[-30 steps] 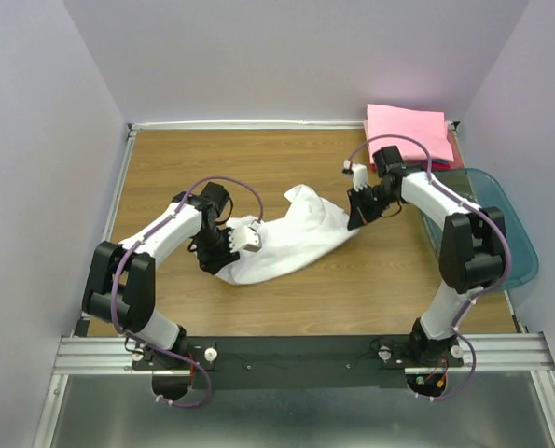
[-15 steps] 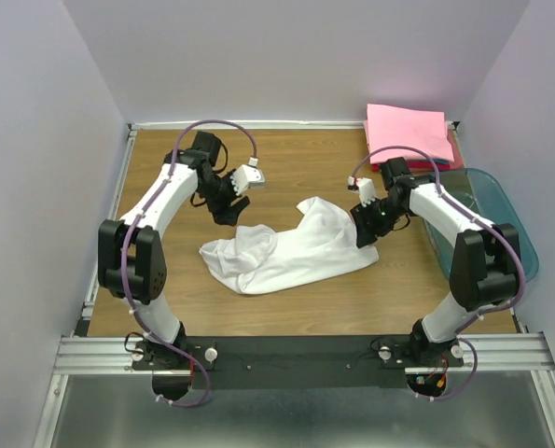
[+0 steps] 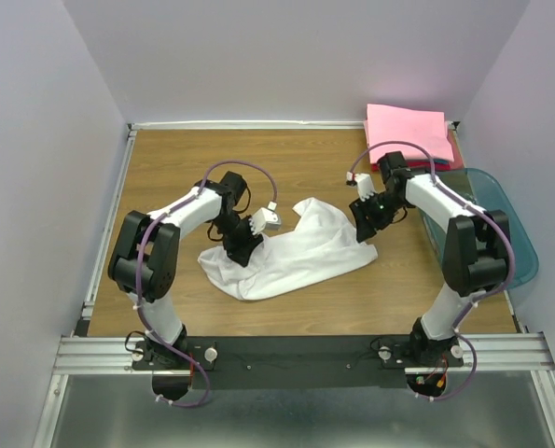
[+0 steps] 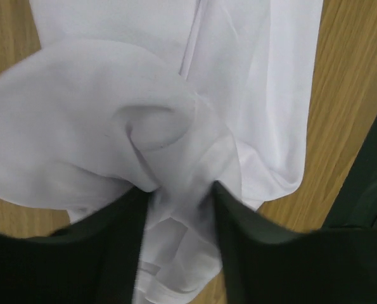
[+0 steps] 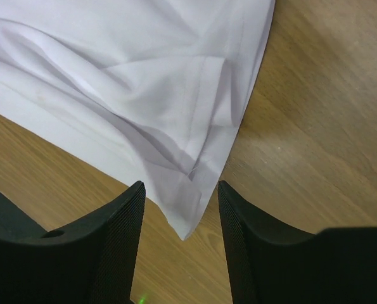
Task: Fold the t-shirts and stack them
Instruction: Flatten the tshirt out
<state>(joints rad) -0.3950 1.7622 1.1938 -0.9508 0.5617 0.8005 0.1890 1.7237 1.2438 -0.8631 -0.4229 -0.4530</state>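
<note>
The left gripper [image 4: 178,190] had its jaws part-way apart, the gap packed with bunched cloth of the white t-shirt [image 3: 305,250] touching both fingers; whether it was clamped could not be told. The right gripper [image 5: 180,187] was unclenched, part-way open, with the shirt's hemmed corner lying loose in the gap. The shirt lay crumpled on the table [image 3: 165,168], nearer the arm bases than the pink stack [image 3: 406,131] and to its left, long axis slanting toward that stack
</note>
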